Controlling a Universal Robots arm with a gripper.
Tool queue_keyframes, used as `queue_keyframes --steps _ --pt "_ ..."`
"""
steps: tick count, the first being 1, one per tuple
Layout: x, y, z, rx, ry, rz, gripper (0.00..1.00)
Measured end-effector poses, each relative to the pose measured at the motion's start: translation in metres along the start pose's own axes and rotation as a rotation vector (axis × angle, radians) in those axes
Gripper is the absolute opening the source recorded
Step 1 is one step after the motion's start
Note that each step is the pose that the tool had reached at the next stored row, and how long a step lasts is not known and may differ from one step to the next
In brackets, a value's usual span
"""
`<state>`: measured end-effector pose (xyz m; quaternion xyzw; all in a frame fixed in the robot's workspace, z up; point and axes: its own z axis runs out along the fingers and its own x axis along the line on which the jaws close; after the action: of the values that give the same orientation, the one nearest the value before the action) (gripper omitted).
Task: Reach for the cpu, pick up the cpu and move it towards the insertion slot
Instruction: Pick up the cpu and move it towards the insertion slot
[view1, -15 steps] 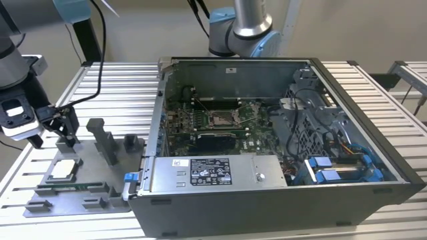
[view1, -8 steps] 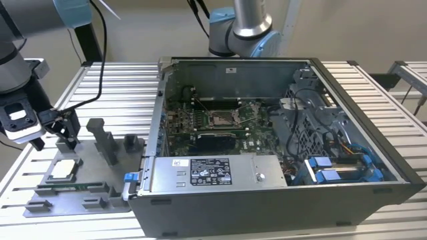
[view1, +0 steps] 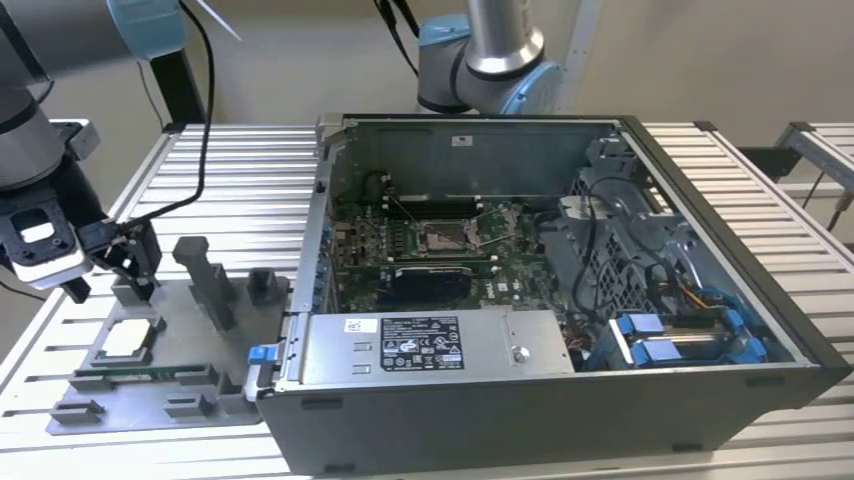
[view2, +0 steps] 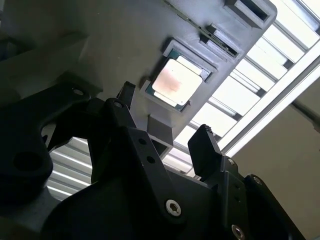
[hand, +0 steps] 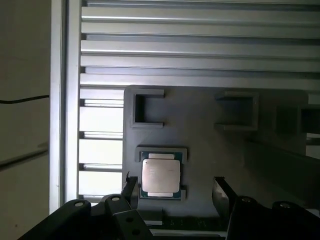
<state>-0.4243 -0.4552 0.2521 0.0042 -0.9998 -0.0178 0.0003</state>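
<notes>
Exterior view: the arm (view1: 54, 60), at nine o'clock of the computer case (view1: 534, 410), is cut off by the picture's edges, and its gripper (view1: 123, 275) hides part of the grey fixture (view1: 140, 405). The cpu (view1: 130, 338) and the insertion slot (view1: 447, 235) are too small to show surface detail. The memory stick (view1: 140, 375), at six o'clock of the cpu, is too thin to resolve. A second arm (view1: 487, 55), at twelve o'clock of the case, is cropped. In both wrist views the gripper is cut by the picture's edge and its fingers (hand: 131, 186) hide fixture surface beside the cpu.
</notes>
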Motion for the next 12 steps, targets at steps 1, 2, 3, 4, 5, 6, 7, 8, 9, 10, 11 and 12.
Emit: queue_keyframes --steps 1,2,3,4,5,6,7,8,9,10,11,12 --pt "0.0000 0.0000 0.0000 0.0000 0.0000 0.000 1.00" --pt "0.0000 0.0000 0.0001 0.0000 0.0000 0.000 1.00" --pt "0.0000 0.0000 0.0001 0.0000 0.0000 0.000 1.00" --pt "0.0000 0.0000 0.0001 -0.0001 0.0000 0.000 1.00" --pt "0.0000 0.0000 0.0002 -0.0001 -0.0001 0.000 1.00" --pt "0.0000 0.0000 0.0007 -0.0003 -0.0003 0.000 1.00" --pt "0.0000 0.0000 0.0014 -0.0004 -0.0005 0.000 1.00" --pt "0.0000 0.0000 0.0018 -0.0004 -0.0002 0.000 1.00" --pt "0.0000 -0.0002 0.0023 -0.0012 -0.0001 0.000 1.00" --pt "0.0000 -0.0005 0.0033 -0.0022 -0.0002 0.000 1.00" --pt "0.0000 -0.0006 0.0044 -0.0025 -0.0003 0.000 1.00" --pt "0.0000 -0.0009 0.0055 -0.0024 -0.0002 0.000 1.00"
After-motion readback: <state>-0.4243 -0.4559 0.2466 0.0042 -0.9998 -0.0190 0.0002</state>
